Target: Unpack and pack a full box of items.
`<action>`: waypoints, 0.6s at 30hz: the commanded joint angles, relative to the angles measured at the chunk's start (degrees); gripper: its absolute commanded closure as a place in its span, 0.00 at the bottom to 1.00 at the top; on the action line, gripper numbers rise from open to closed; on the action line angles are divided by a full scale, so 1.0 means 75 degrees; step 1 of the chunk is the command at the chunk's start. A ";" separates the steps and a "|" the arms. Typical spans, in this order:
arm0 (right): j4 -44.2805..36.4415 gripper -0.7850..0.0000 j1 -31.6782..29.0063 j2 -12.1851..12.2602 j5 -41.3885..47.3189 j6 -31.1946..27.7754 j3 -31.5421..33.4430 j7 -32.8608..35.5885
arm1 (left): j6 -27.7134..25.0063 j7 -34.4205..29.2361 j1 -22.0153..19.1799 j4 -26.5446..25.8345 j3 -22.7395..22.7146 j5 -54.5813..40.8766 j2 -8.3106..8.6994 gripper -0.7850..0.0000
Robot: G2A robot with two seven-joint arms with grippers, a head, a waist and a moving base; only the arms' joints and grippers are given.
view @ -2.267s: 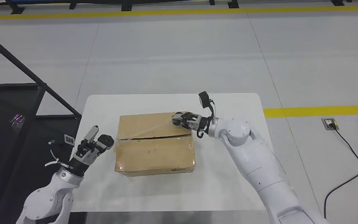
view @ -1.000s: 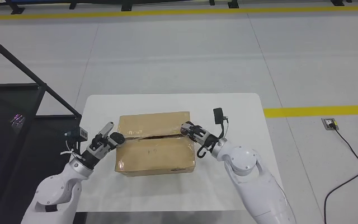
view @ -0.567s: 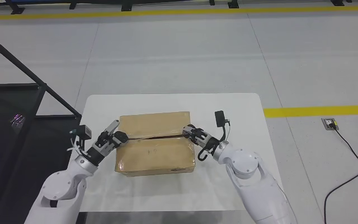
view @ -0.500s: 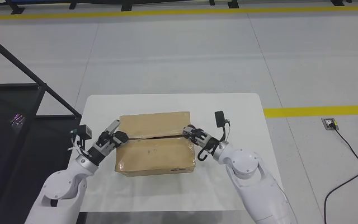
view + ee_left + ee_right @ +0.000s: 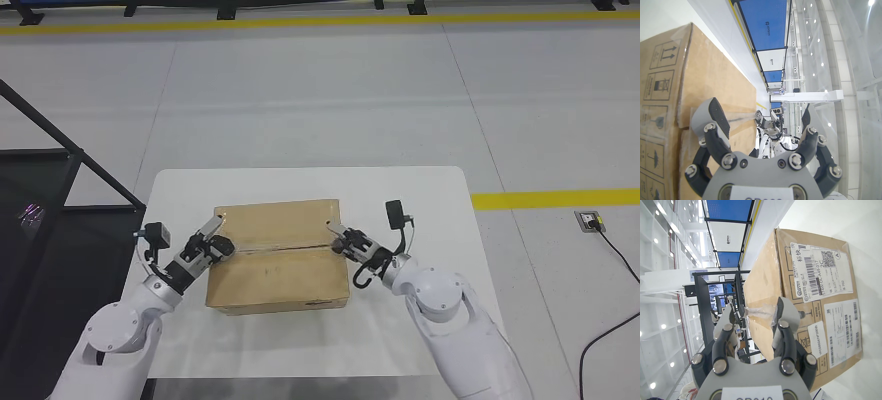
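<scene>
A closed brown cardboard box (image 5: 278,262) lies in the middle of the white table (image 5: 420,200), its two top flaps meeting at a seam under clear tape (image 5: 761,310). My left gripper (image 5: 213,245) is open at the box's left end, level with the seam; one finger pad (image 5: 717,113) rests against the box (image 5: 711,75) edge there. My right gripper (image 5: 346,243) is open at the right end of the seam, one finger (image 5: 783,308) against the labelled end face (image 5: 819,298). Nothing is held between either pair of fingers.
Bare table surface lies around the box on all sides. A black frame (image 5: 40,130) stands off the table's left edge. The floor beyond carries yellow lines (image 5: 550,198).
The right gripper came off the far flap's top to the box's right end. The left gripper moved in from the table's left side to the left end of the seam.
</scene>
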 commanded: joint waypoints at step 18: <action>-0.0440 0.00 -0.0049 0.0072 -0.0201 0.0349 0.0112 -0.0281 | 0.0010 -0.0025 -0.0103 0.0171 0.0044 -0.0031 -0.0026 0.00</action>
